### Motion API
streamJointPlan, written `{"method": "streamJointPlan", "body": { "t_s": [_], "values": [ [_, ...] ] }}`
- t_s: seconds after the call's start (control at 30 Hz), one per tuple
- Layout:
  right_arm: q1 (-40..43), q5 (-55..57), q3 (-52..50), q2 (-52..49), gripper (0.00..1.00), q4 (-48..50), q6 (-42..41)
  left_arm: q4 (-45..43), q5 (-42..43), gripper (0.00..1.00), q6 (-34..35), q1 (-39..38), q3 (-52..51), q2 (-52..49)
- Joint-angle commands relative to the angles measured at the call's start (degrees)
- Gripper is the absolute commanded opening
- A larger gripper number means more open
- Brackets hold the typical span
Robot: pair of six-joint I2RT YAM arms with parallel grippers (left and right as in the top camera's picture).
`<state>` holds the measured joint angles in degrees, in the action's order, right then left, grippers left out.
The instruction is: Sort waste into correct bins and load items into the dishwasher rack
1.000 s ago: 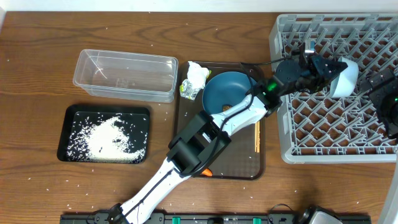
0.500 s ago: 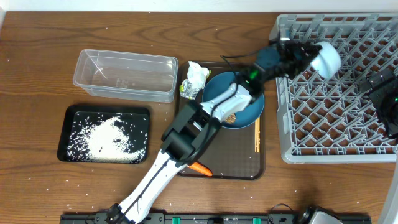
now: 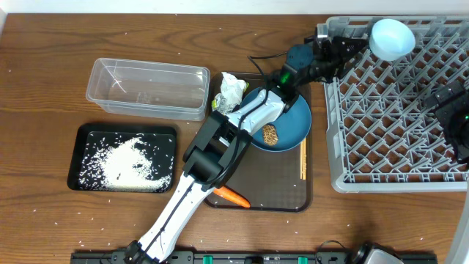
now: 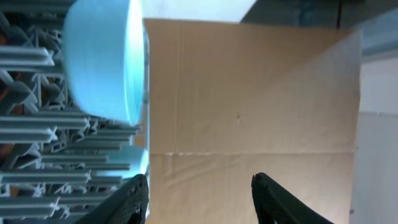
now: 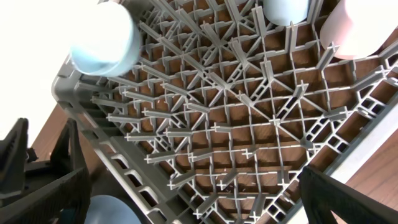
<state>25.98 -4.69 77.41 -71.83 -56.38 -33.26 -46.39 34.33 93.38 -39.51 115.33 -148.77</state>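
Observation:
The white bowl (image 3: 390, 38) sits upright on the pegs at the back of the grey dishwasher rack (image 3: 396, 158), also seen in the left wrist view as the bowl (image 4: 99, 62). My left gripper (image 3: 349, 46) is at the rack's back-left corner, just left of the bowl; its jaws (image 4: 200, 190) are open with nothing between them. My right gripper (image 5: 199, 199) hovers wide open over the rack's right side. The dark-blue plate (image 3: 287, 110) holds the brown food lump (image 3: 270, 134). The carrot (image 3: 233, 196), chopsticks (image 3: 303, 158) and wrapper (image 3: 231, 92) lie nearby.
The clear tub (image 3: 146, 88) stands at the back left. The black tray (image 3: 80, 158) in front of it holds rice. The plate rests on a brown serving tray (image 3: 271, 187). A pale-blue cup (image 5: 283, 9) and a pink cup (image 5: 367, 28) sit in the rack. Rice grains dot the table.
My left gripper carried the bowl from the rack's middle to its back, then opened and let it go, drawing back to the left. The right arm has not moved.

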Motion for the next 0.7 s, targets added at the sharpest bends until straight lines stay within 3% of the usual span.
{"method": "streamJointPlan", "body": {
  "t_s": [0.0,0.23,0.37,0.5,0.67],
  "values": [
    [0.4,0.0,0.2,-0.1,0.99,-0.2,0.8,-0.2,6.7,0.53,-6.3,0.6,1.9,-0.6],
    [-0.7,-4.7,0.2,-0.1,0.99,1.4,9.7,-0.1,18.5,0.53,-14.5,2.7,1.9,0.3],
    [-3.7,-11.7,0.2,-0.1,0.91,3.7,15.3,3.4,24.2,0.53,-19.7,4.8,1.9,2.5],
    [-6.5,-11.4,0.2,-1.2,0.86,5.9,15.3,13.9,27.9,0.53,-27.4,7.2,1.9,6.5],
    [-9.6,-11.4,0.2,-4.3,0.73,8.2,15.1,39.5,24.1,0.53,-46.6,10.5,1.9,14.0]
  ]
}}
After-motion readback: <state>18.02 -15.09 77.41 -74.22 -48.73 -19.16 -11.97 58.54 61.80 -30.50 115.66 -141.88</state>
